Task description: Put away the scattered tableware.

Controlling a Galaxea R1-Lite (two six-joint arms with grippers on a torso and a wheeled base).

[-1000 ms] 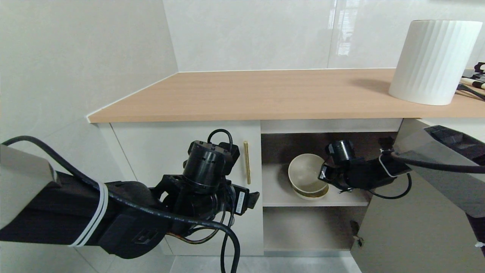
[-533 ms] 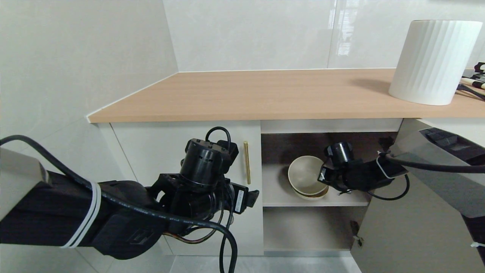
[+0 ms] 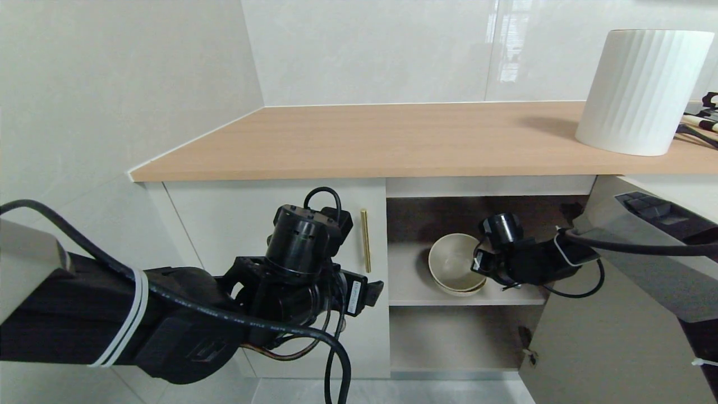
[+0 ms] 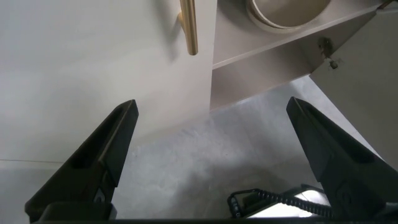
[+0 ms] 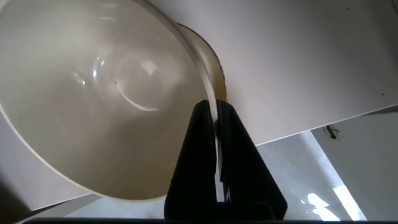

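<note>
The bowl point(image 3: 452, 262) and the right end effector point(image 3: 477, 264) clamped on its rim occupy the shelf's point(image 3: 406, 283) middle and right, leaving room at its left. A closed door point(image 3: 252, 213) bounds the shelf on the left, an open door point(image 3: 594, 336) on the right.

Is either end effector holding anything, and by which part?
Right end effector grips the cream bowl by its rim; left end effector is open and empty.

I see a wood-top table point(image 3: 392, 140) w/ a tall white ribbed cylinder point(image 3: 639, 90) standing near its right end. Below it, a cabinet: left door point(image 3: 224, 224) shut, brass bar handle point(image 3: 365, 240) upright at its inner edge; right door point(image 3: 606, 348) swung open. Inside, a pale shelf point(image 3: 406, 275), lower compartment under it. Glossy tiled wall point(image 3: 364, 50) behind, grey floor point(image 4: 236, 155) below.
</note>
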